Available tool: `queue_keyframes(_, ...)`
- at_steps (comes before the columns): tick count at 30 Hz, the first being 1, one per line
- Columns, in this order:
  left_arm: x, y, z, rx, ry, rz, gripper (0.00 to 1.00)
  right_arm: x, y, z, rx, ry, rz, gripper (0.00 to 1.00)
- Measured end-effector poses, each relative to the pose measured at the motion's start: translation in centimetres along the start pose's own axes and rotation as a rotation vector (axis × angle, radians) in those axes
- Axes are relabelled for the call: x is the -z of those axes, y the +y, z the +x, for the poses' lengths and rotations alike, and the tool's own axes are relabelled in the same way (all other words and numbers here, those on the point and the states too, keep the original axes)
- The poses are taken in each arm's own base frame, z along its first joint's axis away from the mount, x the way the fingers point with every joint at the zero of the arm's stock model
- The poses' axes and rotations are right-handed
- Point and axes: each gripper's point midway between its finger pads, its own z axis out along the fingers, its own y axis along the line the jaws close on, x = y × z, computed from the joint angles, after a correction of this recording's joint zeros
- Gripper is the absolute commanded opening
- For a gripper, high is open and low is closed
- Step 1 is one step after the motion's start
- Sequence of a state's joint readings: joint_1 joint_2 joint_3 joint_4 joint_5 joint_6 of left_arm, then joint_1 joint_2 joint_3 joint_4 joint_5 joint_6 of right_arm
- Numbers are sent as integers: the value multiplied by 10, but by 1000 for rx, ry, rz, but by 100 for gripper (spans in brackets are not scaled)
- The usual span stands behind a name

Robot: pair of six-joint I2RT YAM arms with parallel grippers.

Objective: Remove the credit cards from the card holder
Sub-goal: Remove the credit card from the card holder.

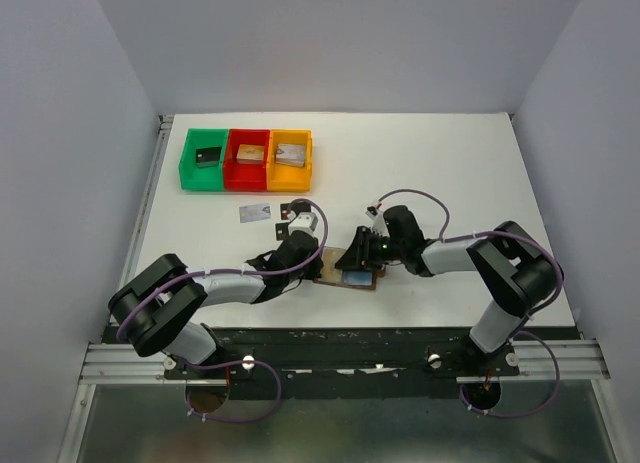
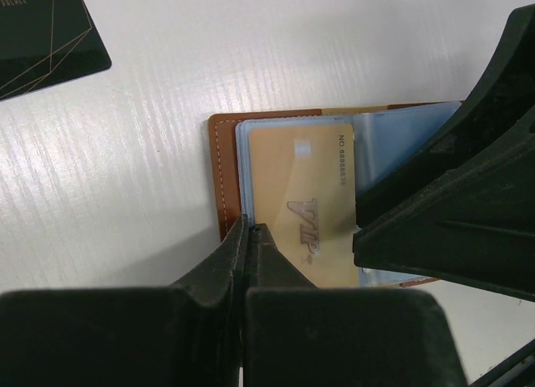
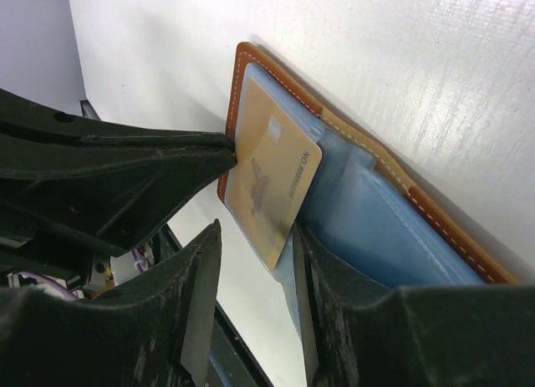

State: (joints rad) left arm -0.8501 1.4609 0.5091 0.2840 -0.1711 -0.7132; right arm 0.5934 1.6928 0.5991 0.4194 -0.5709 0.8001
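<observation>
Brown leather wallet (image 2: 221,178) holds a gold VIP card (image 2: 301,203). Left claw (image 2: 249,228) clamps the wallet's 9 o'clock edge; right claw (image 3: 255,236), apart, straddles the card.

Brown stitched leather card holder (image 2: 222,165) w/ glossy gold card (image 2: 301,195)

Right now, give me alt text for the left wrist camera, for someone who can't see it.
A gold card marked VIP lies in the open brown card holder, one edge pinched by the closed left end effector. The right end effector covers the holder's right side, and a black card lies on the white table, upper left.
</observation>
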Motion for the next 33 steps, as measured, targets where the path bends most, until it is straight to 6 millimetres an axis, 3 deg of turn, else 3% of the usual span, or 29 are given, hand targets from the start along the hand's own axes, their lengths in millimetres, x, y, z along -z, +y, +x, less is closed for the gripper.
queue_keyframes(14,-1,1,-2,-18,-14,10,0,-4,-2,1,-46,-5,-12,47)
queue_keyframes(33,-1,-3,1,-27,-6,44,0,-5,2,-14,-67,-100,-54,47)
